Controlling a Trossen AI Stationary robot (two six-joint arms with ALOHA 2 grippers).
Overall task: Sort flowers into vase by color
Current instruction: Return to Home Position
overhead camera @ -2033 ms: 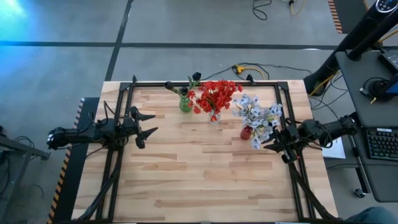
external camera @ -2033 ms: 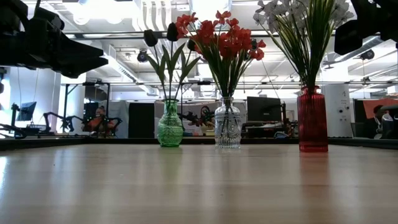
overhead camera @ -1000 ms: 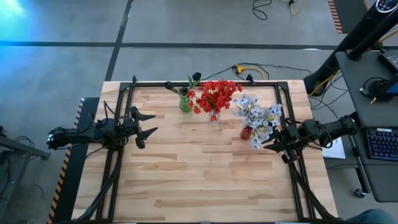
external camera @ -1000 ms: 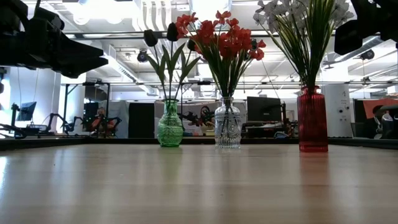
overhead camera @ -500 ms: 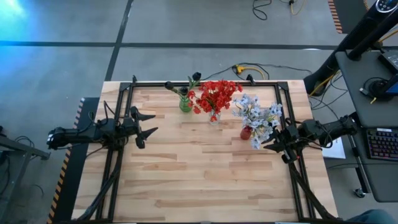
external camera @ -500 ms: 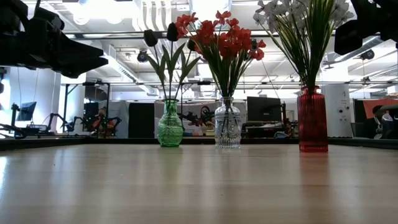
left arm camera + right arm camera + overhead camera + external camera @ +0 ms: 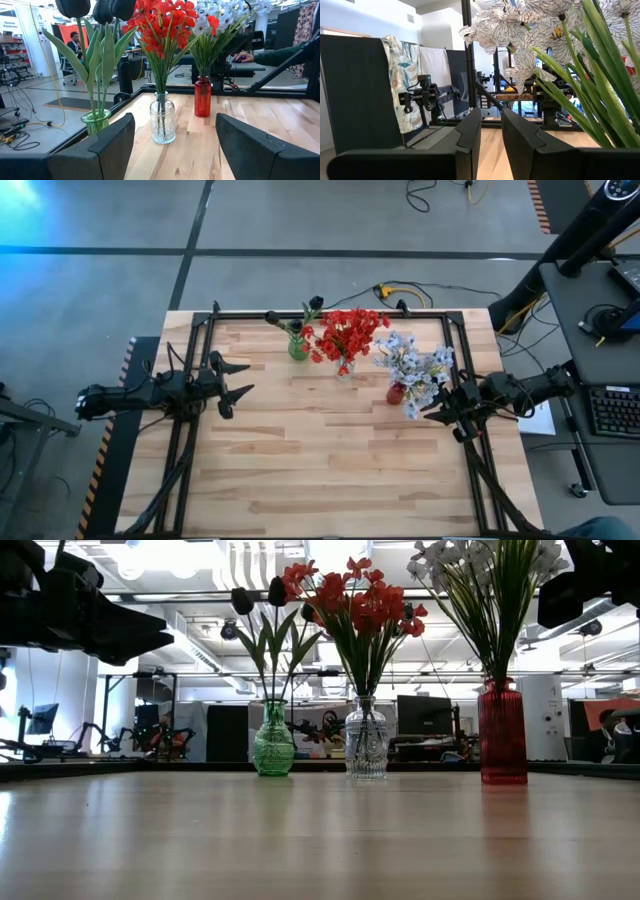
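Standing along far edge of wooden table (image 7: 330, 470): dark buds (image 7: 314, 304) in green glass vase (image 7: 298, 348), red blossoms (image 7: 348, 332) in clear glass vase (image 7: 345, 368), pale blue-white blossoms (image 7: 412, 363) in red glass vase (image 7: 396, 393). Left gripper (image 7: 248, 377), left side, fingers wide; right gripper (image 7: 428, 414), beside red glass vase, fingers narrowly apart.

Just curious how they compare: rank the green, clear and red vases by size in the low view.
1. red vase: tallest, though it stands slightly nearer the camera.
2. clear vase and green vase: nearly alike, too close to rank.
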